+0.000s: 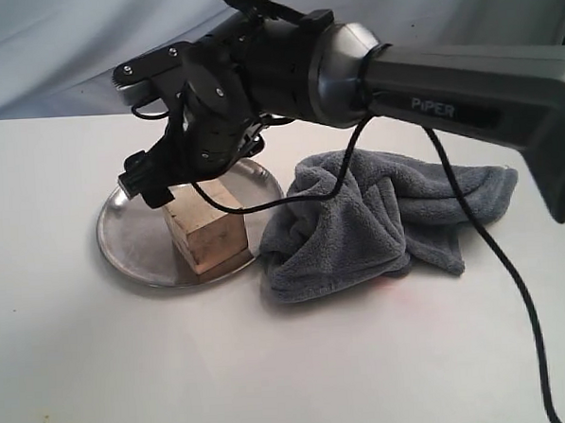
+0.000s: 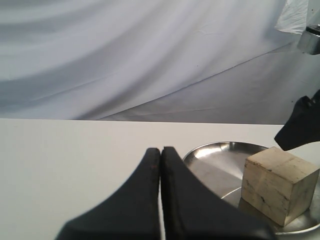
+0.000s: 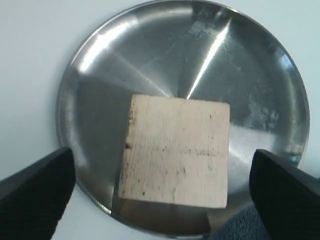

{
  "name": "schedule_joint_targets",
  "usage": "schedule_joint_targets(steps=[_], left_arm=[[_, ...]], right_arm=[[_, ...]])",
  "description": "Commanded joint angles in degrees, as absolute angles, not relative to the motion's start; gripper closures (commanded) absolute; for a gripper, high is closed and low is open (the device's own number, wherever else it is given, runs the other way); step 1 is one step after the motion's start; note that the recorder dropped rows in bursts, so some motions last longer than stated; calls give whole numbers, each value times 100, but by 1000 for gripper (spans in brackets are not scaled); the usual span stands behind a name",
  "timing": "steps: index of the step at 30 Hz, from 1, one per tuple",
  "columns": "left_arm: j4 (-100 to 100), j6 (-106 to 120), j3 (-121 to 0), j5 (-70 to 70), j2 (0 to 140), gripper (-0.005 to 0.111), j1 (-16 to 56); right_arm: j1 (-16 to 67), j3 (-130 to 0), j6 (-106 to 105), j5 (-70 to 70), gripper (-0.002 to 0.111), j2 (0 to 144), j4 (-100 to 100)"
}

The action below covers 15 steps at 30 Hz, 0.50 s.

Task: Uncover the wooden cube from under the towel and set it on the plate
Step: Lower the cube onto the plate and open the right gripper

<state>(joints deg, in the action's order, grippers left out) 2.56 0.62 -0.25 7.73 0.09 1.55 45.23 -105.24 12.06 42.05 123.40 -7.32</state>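
Note:
The wooden cube [image 1: 208, 236] [image 3: 177, 130] [image 2: 277, 182] rests upright on the steel plate [image 1: 127, 234] [image 3: 200, 50] [image 2: 220, 155], near the plate's rim on the towel side. My right gripper [image 1: 179, 187] [image 3: 161, 160] hovers just above the cube, open, with its fingers [image 3: 40, 187] wide on either side and clear of it. Crumpled on the table just right of the plate lies the grey-blue towel [image 1: 378, 216] [image 3: 242, 227], covering nothing I can see. In its wrist view my left gripper [image 2: 161, 151] is shut and empty, well above the table beside the plate; the exterior view does not show it.
The right arm [image 1: 466, 93] and its dangling black cable [image 1: 498, 257] stretch over the towel from the right. White tabletop [image 1: 272, 364] surrounds the plate, and a pale cloth backdrop [image 1: 65, 43] hangs behind.

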Motion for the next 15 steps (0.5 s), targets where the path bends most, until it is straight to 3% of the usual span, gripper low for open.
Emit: schedule_joint_targets(steps=[1, 15], left_arm=[[252, 47, 0, 761, 0, 105, 160], [252, 66, 0, 761, 0, 105, 160]], right_arm=[[4521, -9861, 1190, 4038, 22, 11779, -793], [4341, -7581, 1190, 2154, 22, 9841, -803]])
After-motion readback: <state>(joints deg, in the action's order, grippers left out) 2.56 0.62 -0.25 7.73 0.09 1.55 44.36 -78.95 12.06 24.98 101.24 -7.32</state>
